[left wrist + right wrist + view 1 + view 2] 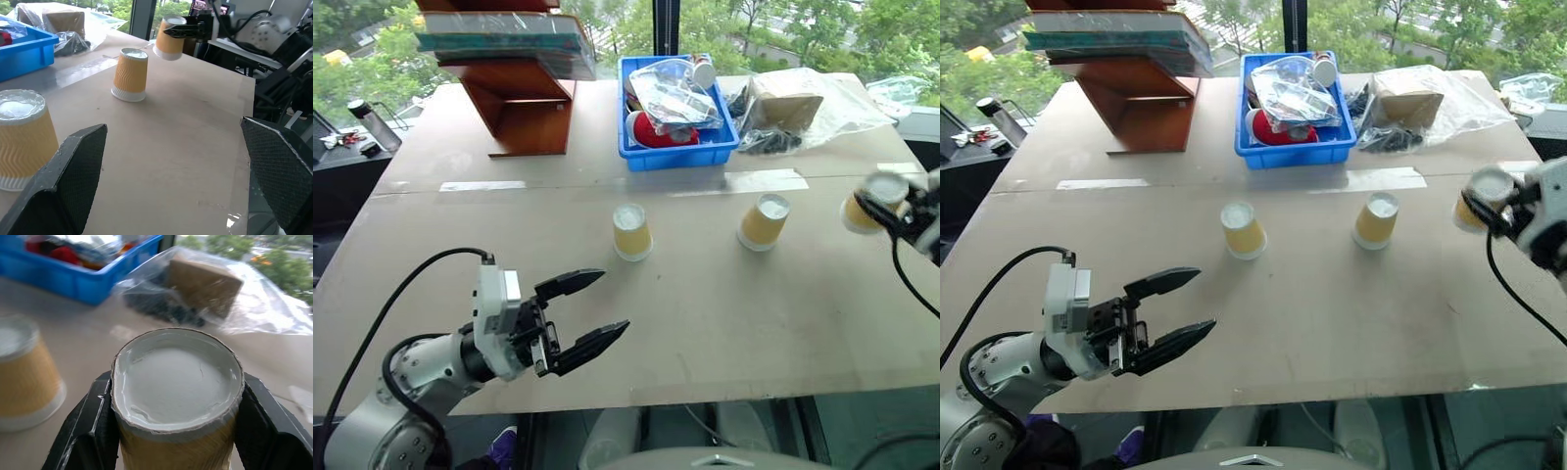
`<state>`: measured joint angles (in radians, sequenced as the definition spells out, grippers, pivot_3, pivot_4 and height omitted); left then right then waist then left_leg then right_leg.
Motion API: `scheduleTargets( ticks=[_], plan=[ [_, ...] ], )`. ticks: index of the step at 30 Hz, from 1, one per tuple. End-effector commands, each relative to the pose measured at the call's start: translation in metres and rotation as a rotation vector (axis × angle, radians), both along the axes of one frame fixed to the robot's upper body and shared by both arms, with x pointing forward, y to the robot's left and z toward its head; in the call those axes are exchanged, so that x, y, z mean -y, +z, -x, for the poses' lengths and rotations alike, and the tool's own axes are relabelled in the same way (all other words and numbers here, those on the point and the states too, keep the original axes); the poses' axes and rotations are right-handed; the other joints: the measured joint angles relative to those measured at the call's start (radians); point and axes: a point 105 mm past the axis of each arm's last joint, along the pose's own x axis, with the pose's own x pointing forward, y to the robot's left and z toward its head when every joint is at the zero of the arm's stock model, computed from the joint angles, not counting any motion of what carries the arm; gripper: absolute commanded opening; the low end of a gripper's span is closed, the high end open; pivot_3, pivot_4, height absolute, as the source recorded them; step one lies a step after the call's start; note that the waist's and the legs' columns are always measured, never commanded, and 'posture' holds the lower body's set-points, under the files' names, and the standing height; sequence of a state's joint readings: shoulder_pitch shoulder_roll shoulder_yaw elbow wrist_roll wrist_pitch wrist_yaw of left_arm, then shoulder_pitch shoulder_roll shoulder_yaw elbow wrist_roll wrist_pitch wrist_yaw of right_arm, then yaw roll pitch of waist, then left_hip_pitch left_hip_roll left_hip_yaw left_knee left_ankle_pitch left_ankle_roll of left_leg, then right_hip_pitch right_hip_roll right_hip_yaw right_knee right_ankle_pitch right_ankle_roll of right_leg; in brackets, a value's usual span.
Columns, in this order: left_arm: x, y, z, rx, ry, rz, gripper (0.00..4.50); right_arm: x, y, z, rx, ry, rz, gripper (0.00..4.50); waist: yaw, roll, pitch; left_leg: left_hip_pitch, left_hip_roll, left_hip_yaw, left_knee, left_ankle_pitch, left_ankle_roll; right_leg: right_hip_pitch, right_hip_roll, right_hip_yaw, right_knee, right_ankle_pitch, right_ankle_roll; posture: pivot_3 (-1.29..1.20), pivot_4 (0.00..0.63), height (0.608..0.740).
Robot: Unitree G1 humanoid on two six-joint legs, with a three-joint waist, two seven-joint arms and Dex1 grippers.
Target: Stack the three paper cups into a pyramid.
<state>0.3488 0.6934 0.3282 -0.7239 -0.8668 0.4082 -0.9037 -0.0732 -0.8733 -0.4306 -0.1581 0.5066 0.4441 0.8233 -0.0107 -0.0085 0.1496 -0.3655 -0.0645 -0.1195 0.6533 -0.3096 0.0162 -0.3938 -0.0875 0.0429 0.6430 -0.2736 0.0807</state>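
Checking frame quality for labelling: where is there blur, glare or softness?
Left eye view: the held cup and right gripper are smeared. Right wrist view: held cup sharp, the cup beside it and the bagged box soft. Left wrist view: fingers soft. Both eye views: bright windows, even table light.

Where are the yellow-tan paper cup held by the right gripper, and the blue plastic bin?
Yellow-tan paper cup held by the right gripper point(177, 382): right wrist view, on its white upturned base.
Blue plastic bin point(677, 156): left eye view, on its near wall.
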Motion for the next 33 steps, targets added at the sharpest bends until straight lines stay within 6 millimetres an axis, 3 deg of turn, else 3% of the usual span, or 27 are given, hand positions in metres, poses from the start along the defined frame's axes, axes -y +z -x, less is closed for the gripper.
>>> scheduleTargets(
  ticks=[1, 4, 10, 19, 33],
  plan=[
    [-0.007, -0.006, 0.001, -0.011, 0.001, -0.034, 4.5, -0.074, 0.012, 0.059, -0.009, 0.419, 0.042, 2.4, -0.005, 0.001, 0.0, 0.0, 0.0, 0.0, 0.0, 0.0, 0.0, 0.0, 0.0, 0.0, 0.0, 0.0, 0.0, 0.0, 0.15, 0.74],
    [-0.011, -0.008, 0.0, 0.018, -0.007, -0.014, 4.5, -0.119, 0.004, 0.077, -0.032, 0.536, -0.081, 2.4, -0.015, 0.0, -0.001, 0.004, 0.001, 0.003, 0.0, 0.0, 0.0, 0.003, 0.002, 0.002, 0.001, 0.001, 0.0, 0.0, 0.15, 0.74],
    [-0.023, -0.006, 0.009, -0.018, -0.08, 0.005, 4.5, -0.158, -0.017, 0.057, 0.071, 0.534, -0.033, 2.4, -0.004, -0.006, -0.002, 0.005, 0.001, -0.001, 0.008, 0.0, 0.0, 0.007, 0.002, -0.001, 0.001, 0.003, -0.001, 0.0, 0.15, 0.74],
    [-0.028, 0.006, 0.015, -0.003, -0.087, -0.05, 4.5, -0.184, -0.032, 0.02, 0.121, 0.524, -0.071, 2.4, -0.002, -0.004, 0.0, 0.003, 0.0, -0.003, 0.008, 0.0, 0.0, 0.006, 0.001, -0.003, -0.001, 0.003, -0.001, 0.0, 0.15, 0.74],
    [-0.034, 0.006, 0.022, -0.035, -0.046, -0.055, 4.5, -0.229, -0.036, 0.008, 0.052, 0.648, -0.174, 2.4, -0.003, -0.003, 0.001, 0.003, 0.0, -0.003, 0.007, 0.0, 0.0, 0.004, 0.001, -0.002, 0.0, 0.003, -0.001, 0.0, 0.15, 0.74]
  ],
)
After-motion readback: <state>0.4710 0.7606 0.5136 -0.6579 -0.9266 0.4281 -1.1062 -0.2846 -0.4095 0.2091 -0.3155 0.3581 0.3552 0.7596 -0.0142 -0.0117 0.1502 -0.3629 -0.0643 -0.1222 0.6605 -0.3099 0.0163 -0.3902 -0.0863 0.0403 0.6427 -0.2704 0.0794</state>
